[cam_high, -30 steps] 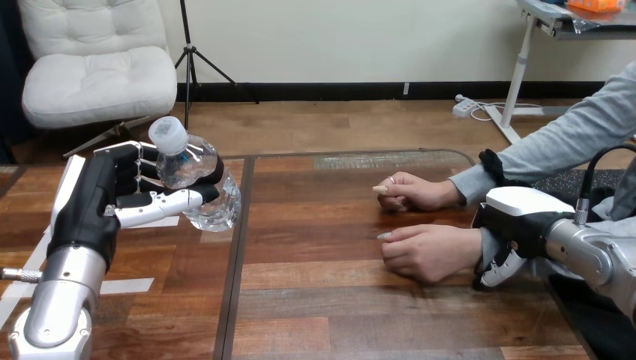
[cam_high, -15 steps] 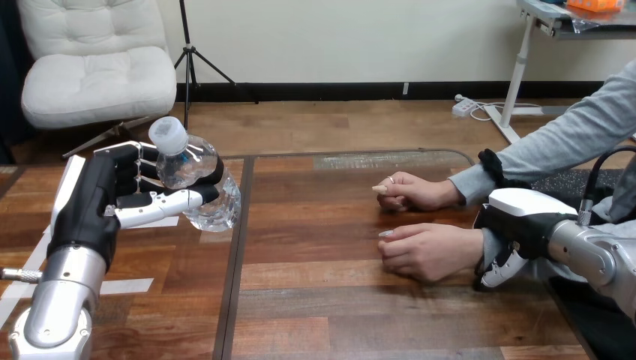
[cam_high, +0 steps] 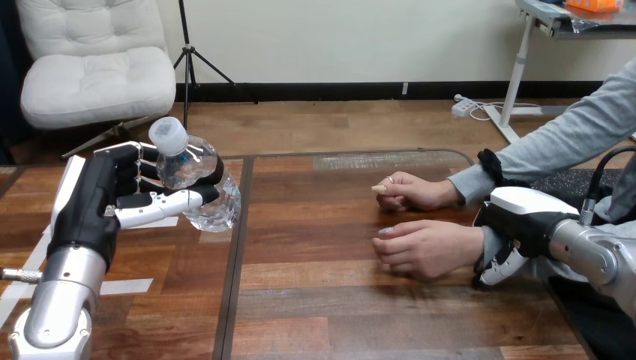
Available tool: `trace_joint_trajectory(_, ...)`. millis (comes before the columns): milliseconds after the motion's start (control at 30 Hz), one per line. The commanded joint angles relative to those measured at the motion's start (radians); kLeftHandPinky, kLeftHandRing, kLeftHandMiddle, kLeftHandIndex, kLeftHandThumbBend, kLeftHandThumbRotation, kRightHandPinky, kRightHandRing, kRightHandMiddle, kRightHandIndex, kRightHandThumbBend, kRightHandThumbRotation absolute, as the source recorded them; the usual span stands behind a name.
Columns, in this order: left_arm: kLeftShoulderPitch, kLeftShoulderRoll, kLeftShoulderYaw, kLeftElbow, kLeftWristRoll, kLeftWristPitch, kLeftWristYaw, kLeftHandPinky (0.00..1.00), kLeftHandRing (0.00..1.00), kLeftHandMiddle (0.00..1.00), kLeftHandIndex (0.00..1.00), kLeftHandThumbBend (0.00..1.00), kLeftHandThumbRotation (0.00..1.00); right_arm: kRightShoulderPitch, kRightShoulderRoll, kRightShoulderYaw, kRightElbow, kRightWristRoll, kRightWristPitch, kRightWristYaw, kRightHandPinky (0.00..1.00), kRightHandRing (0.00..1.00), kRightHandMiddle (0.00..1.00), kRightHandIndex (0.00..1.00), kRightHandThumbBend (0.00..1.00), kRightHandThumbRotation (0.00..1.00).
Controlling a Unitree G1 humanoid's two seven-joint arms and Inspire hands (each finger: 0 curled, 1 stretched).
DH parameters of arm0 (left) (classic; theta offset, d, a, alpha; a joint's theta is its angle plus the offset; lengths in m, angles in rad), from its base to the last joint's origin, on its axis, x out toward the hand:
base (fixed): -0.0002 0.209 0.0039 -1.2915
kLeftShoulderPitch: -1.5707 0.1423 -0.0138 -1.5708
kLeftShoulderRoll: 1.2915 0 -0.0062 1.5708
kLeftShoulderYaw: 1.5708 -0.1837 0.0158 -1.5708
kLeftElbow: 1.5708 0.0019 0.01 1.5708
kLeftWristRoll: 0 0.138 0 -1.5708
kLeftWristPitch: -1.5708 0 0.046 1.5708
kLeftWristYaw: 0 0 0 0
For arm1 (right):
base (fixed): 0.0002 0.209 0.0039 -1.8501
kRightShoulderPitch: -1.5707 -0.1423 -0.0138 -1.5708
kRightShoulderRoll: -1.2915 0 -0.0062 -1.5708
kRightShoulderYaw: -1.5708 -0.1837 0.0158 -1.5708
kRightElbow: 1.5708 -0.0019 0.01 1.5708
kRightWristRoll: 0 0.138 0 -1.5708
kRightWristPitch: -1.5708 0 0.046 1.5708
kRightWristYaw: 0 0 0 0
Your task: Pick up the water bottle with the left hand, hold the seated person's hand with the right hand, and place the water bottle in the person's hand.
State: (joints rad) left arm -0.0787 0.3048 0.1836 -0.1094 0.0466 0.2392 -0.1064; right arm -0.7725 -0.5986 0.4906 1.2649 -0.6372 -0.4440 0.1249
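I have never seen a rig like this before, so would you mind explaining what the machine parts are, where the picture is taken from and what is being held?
The picture comes from a camera on a humanoid robot's head, looking forward and down across a wooden table. The silver arms coming in from the bottom corners are the robot's own, and each ends in a black-and-white hand with fingers.

At the view's left, the left hand has its fingers and thumb curled round a clear water bottle, which it holds tilted.

A person sits at the right with both hands resting loosely closed on the table. The right hand lies over the wrist of the person's nearer hand, with its fingers curling down round it. The person's farther hand is untouched.
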Motion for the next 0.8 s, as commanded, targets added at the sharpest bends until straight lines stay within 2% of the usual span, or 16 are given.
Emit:
trace_joint_trajectory(0, -0.040, 0.011, 0.008, -0.053, -0.008, -0.032, 0.002, 0.30, 0.36, 0.41, 0.43, 0.66, 0.00, 0.002, 0.011, -0.039, -0.001, 0.041, -0.021, 0.001, 0.17, 0.21, 0.27, 0.26, 0.60, 0.00)
trace_joint_trajectory(767, -0.039, 0.012, 0.000, -0.056, 0.001, -0.018, 0.002, 0.30, 0.37, 0.41, 0.43, 0.66, 0.00, 0.000, 0.004, -0.052, -0.013, 0.043, -0.030, -0.005, 0.25, 0.30, 0.36, 0.37, 0.54, 0.00)
